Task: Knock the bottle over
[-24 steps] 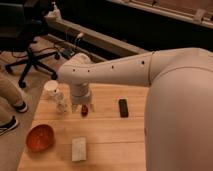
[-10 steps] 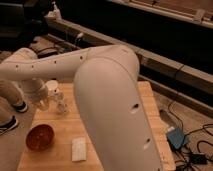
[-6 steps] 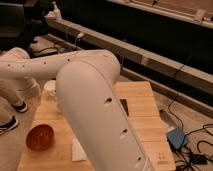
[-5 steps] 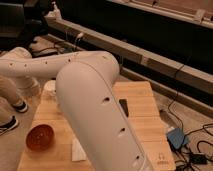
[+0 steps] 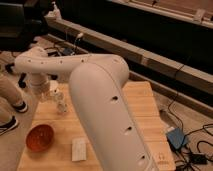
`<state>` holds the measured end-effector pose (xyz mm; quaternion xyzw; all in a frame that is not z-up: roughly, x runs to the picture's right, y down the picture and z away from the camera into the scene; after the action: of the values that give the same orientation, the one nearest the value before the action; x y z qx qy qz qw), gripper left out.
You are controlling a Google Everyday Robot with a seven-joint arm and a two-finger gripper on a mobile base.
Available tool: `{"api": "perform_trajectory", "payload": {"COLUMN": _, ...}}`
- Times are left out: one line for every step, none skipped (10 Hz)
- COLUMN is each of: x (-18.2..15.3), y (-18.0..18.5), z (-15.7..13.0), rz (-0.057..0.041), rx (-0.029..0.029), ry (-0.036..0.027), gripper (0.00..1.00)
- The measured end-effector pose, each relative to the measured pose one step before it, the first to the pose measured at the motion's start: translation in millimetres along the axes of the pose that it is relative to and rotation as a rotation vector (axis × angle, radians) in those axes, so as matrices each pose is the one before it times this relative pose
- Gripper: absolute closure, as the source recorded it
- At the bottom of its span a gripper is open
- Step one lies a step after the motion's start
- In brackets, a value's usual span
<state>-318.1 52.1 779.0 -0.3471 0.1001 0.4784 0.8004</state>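
Note:
The bottle (image 5: 61,104) is small, slim and whitish. It stands upright on the wooden table (image 5: 145,107) near the table's left edge. A wider white cup (image 5: 53,86) stands just behind it. My white arm sweeps from the right foreground over to the left. Its wrist hangs over the table's left edge. The gripper (image 5: 44,96) sits below the wrist, just left of the cup and the bottle. I cannot tell whether it touches the bottle. The small dark-red object is hidden behind my arm.
A red-orange bowl (image 5: 40,137) sits at the front left of the table. A pale rectangular block (image 5: 78,148) lies to its right. A person's leg and shoe (image 5: 11,102) are close to the table's left side. Cables and a blue box (image 5: 176,137) lie on the floor at right.
My arm has swung from the middle of the table to the left edge beside the cup and the bottle. The bottle still stands upright.

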Motion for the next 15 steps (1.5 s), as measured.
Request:
{"api": "perform_trajectory", "payload": {"x": 4.34, "y": -12.54, "z": -0.9, "rz": 0.02279, "rx": 0.0036, "ry": -0.00051, "gripper": 1.0}}
{"api": "perform_trajectory", "payload": {"x": 4.02, "y": -11.95, "z": -0.58, "rz": 0.02065, "rx": 0.00756, "ry": 0.00014, "gripper": 1.0}}
{"api": "perform_trajectory", "payload": {"x": 4.74, "y": -18.02, "z": -1.82, "rz": 0.03049, "rx": 0.01624, "ry": -0.00203, "gripper": 1.0}}
{"api": "perform_trajectory", "payload": {"x": 3.84, "y": -20.76, "z": -2.8, "rz": 0.03728, "rx": 0.02628, "ry": -0.00508, "gripper": 1.0}}
{"api": "perform_trajectory", "payload": {"x": 1.15, "y": -14.64, "z": -3.25, "rz": 0.02562, "rx": 0.02681, "ry": -0.00901, "gripper": 1.0}}
{"api": "perform_trajectory", "payload": {"x": 0.22, "y": -11.39, "z": -6.38, "rz": 0.01883, "rx": 0.0345, "ry": -0.01768, "gripper": 1.0}}
{"api": "perform_trajectory", "payload": {"x": 0.81, "y": -4.06, "z": -7.21, "rz": 0.00504, "rx": 0.02256, "ry": -0.01686, "gripper": 1.0}}
{"api": "perform_trajectory", "payload": {"x": 1.62, "y": 3.01, "z": -9.68, "rz": -0.00645, "rx": -0.00352, "ry": -0.01883, "gripper": 0.99}}
{"api": "perform_trajectory", "payload": {"x": 2.56, "y": 4.84, "z": -9.55, "rz": -0.00906, "rx": -0.01618, "ry": -0.01296, "gripper": 0.96}}
{"api": "perform_trajectory", "payload": {"x": 1.64, "y": 2.46, "z": -4.44, "rz": -0.00403, "rx": -0.01007, "ry": -0.00473, "gripper": 0.96}}
{"api": "perform_trajectory", "payload": {"x": -0.66, "y": -1.01, "z": 0.08, "rz": -0.00083, "rx": 0.00218, "ry": -0.00194, "gripper": 0.96}}
{"api": "perform_trajectory", "payload": {"x": 0.3, "y": 3.24, "z": 0.51, "rz": -0.00436, "rx": -0.00163, "ry": 0.00153, "gripper": 0.96}}
{"api": "perform_trajectory", "payload": {"x": 0.02, "y": 0.35, "z": -0.06, "rz": -0.00002, "rx": -0.00126, "ry": -0.00002, "gripper": 0.96}}
{"api": "perform_trajectory", "payload": {"x": -0.21, "y": -1.27, "z": 0.03, "rz": 0.00095, "rx": 0.00144, "ry": -0.00075, "gripper": 0.96}}
{"api": "perform_trajectory", "payload": {"x": -0.07, "y": -0.33, "z": -0.01, "rz": 0.00063, "rx": -0.00003, "ry": -0.0001, "gripper": 0.96}}
